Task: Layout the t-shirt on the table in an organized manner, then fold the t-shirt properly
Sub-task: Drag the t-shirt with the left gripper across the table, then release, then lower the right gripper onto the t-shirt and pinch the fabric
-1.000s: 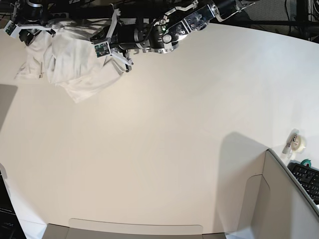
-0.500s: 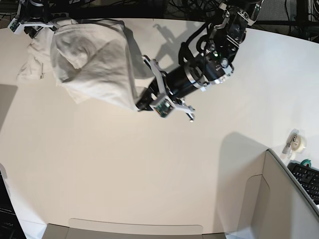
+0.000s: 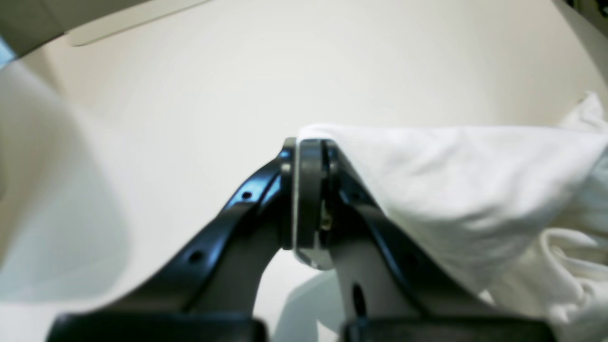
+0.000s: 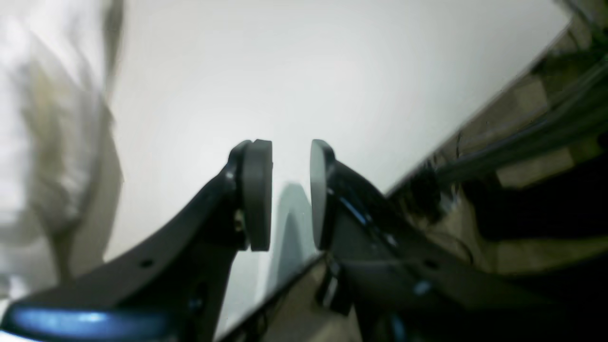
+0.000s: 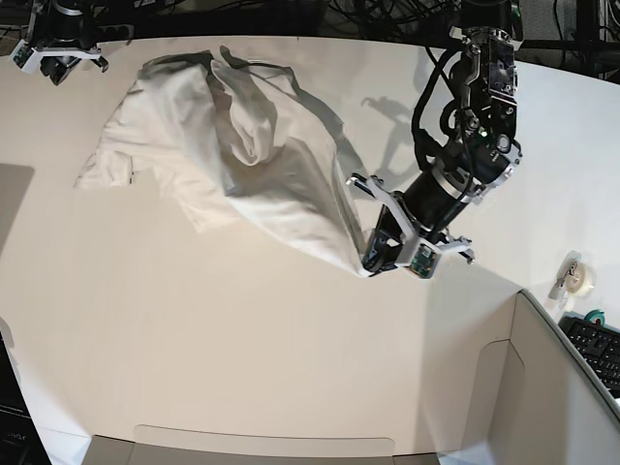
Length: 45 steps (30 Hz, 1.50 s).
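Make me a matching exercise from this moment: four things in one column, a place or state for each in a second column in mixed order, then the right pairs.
Column one:
1. left gripper
2. right gripper
3. t-shirt
4. tape roll

Column two:
A. jaws apart with nothing between them, at the far left corner in the base view
B. stretched across the table from one pinched corner
C. clamped on a corner of cloth
D. near the table's right edge, beside the keyboard

Pairs: 1-C, 2-A, 3-B, 4-D
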Available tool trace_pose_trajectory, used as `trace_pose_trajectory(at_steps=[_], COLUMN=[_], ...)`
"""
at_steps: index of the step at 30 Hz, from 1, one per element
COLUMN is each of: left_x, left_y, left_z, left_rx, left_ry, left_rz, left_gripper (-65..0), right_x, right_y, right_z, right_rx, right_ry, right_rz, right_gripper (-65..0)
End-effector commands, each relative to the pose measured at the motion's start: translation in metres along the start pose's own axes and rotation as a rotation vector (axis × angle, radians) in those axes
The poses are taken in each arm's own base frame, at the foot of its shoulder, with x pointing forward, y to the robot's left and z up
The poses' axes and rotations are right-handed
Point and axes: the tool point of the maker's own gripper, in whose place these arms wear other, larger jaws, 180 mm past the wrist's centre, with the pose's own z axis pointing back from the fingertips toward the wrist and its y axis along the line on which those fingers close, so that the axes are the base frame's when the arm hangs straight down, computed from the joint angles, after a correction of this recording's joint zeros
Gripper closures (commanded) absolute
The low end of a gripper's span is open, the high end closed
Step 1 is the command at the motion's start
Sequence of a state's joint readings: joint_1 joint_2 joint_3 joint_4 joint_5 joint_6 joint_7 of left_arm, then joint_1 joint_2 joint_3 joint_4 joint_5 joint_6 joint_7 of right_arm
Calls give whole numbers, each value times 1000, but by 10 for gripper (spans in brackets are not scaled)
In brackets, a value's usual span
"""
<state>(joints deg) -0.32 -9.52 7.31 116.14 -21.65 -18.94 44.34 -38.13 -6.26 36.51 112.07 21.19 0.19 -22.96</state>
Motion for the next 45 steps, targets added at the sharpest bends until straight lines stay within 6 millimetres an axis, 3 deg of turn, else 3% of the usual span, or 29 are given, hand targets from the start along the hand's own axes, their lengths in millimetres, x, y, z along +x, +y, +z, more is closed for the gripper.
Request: trace_pose_trajectory(at_steps=[1, 5, 11, 14, 19, 24, 27, 34, 38, 41, 45], left_x=[17, 17, -2, -11, -37, -32, -33, -40, -50, -51, -51], left_y=[10, 31, 64, 89, 113, 103, 89, 62, 52, 51, 51], left_z=[4, 12, 23, 28, 39, 44, 53, 48, 49, 49, 49], left_rx=[26, 86, 154, 216, 264, 251, 237, 173, 150, 147, 147], left_ry=[-63, -66, 2, 24, 158, 163, 163, 174, 195, 196, 196], left_rz=[-3, 6, -17, 15, 13, -10, -27, -22, -15, -14, -14], left_gripper=[0, -17, -237, -243, -240, -240, -240, -240, -240, -240, -240], right_x=[17, 33, 35, 36, 43, 57, 68, 92, 106, 99, 65], right_y=[0, 7, 9, 10, 16, 28, 39, 104, 127, 130, 129], right_z=[5, 8, 8, 7, 5, -1, -6, -28, -32, -49, -74], right_rx=[4, 20, 26, 28, 39, 61, 84, 271, 321, 314, 293], right_ry=[-55, -99, -106, -110, -130, -169, -199, -164, -192, -159, -53], right_rz=[13, 15, 12, 8, -3, -27, -49, 18, 3, -18, -36], right_gripper=[-141, -142, -144, -144, -145, -150, -186, -224, -224, -224, -224])
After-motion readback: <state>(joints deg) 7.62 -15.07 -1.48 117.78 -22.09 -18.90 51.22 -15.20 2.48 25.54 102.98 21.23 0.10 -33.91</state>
